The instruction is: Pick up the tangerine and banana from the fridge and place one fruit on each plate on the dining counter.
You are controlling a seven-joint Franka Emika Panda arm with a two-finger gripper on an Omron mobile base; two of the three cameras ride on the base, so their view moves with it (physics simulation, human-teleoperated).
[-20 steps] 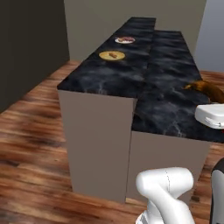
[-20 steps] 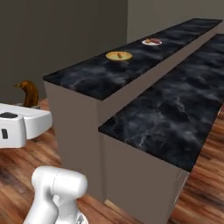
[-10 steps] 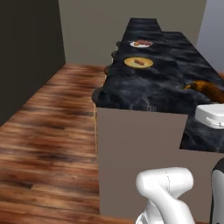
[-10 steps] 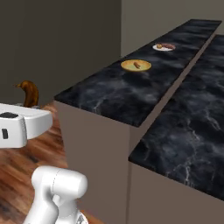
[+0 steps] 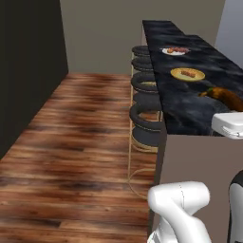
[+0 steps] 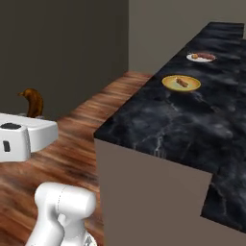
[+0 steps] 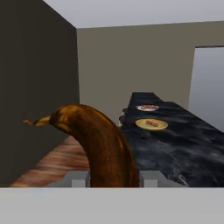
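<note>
Since the earlier frames my base has swung round the dining counter, so both plates lie nearer. My gripper is clamped on the banana, carry step; next I must reach the yellow plate.

Desk top glossy black marbled stone, sides matt taupe; floor polished streaked wood; banana smooth, dull-sheened brown skin; yellow plate glazed.

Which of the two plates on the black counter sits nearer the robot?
The round yellow-orange plate; the plain white plate lies farther along the glossy black marbled counter.
</note>
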